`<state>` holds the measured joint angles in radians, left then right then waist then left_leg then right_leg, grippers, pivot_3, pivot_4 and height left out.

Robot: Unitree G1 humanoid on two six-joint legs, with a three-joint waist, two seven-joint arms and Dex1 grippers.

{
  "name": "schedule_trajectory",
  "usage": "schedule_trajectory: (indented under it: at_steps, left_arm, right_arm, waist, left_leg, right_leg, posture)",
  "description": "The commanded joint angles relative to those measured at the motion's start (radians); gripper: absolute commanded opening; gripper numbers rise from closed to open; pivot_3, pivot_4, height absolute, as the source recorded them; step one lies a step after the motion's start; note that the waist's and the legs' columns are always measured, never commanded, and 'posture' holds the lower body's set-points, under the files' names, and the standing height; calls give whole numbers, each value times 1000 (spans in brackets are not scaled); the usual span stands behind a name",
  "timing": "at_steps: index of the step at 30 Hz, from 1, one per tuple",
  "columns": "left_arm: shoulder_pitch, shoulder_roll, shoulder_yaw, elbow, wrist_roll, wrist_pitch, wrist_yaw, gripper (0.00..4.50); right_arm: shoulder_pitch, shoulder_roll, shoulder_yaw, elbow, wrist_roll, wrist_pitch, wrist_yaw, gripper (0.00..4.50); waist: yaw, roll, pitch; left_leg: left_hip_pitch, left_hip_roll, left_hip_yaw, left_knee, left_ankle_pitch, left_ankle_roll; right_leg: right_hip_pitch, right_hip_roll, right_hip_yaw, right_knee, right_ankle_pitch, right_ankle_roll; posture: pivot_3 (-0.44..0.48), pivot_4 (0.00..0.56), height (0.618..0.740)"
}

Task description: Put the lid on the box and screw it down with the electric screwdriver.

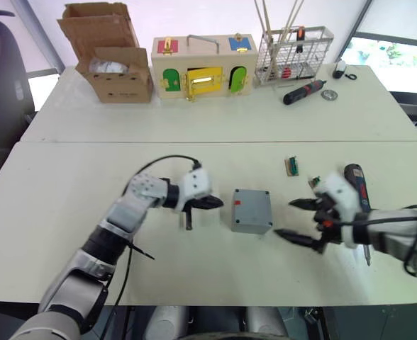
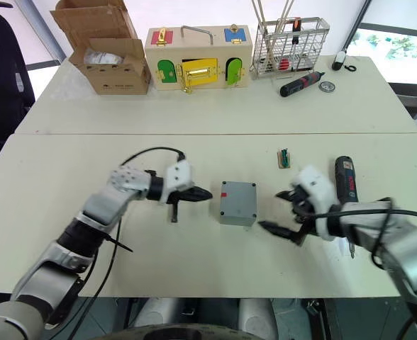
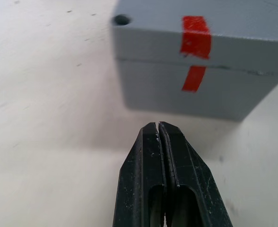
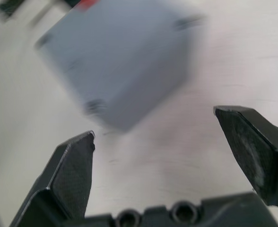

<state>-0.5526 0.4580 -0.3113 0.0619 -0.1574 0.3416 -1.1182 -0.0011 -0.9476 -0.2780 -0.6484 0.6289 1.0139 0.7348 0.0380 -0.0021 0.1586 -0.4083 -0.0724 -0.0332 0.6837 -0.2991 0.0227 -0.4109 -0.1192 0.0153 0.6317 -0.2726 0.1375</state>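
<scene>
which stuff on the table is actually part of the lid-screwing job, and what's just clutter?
Job:
- grey box with its lid already seated on top
- black electric screwdriver, beside the right claw
- left claw, shut, next to the box

Clutter:
- cardboard box
- wooden latch box
- wire basket
- small black-and-red screwdriver
- small green part

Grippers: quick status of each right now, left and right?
Left tool: closed, empty, beside the small square grey plastic box, not touching it.
Right tool: open, empty, facing the box.
</scene>
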Motion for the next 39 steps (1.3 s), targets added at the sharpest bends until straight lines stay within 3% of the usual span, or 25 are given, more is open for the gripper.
schedule_trajectory:
  at_steps: [1, 4, 9, 18, 39]
  left_arm:
    - [-27, -19, 146, -89, -144, 72, 30, 0]
    - [-43, -43, 196, -138, -213, 130, 59, 0]
    - [-38, -101, 178, -229, -301, 231, 97, 0]
    - [-20, -123, 90, -280, -302, 235, 102, 0]
    - [9, -103, 52, -254, -244, 179, 125, 0]
  right_arm:
    - [-16, 136, -182, -16, 70, 11, -119, 4486]
    - [-23, 232, -207, 21, 25, -48, -205, 4486]
    - [-42, 335, -121, 143, -172, -217, -374, 4486]
    - [-41, 386, -37, 273, -284, -325, -421, 2163]
    - [-102, 421, 1, 423, -342, -439, -413, 2163]
  waist:
    - [1, -1, 0]
    - [2, -1, 0]
    - [-1, 0, 0]
    - [-4, 0, -1]
    - [-4, 0, -1]
  left_leg:
    - [0, 0, 0, 0, 0, 0]
    - [0, -1, -1, 0, 0, 0]
    - [1, -1, 0, 0, 0, 0]
    - [1, -1, 0, 0, 1, -2]
    - [1, -1, 0, 0, 1, -2]
  right_leg:
    - [0, 0, 0, 0, 0, 0]
    - [1, 0, 0, 0, 0, 0]
    - [1, 0, 1, 1, 0, 0]
    - [0, 1, 0, 2, 0, 0]
    - [0, 1, 0, 1, 0, 0]
  posture:
    - [0, 150, 737]
    - [0, 150, 737]
    - [0, 150, 737]
    - [0, 150, 737]
    - [0, 150, 737]
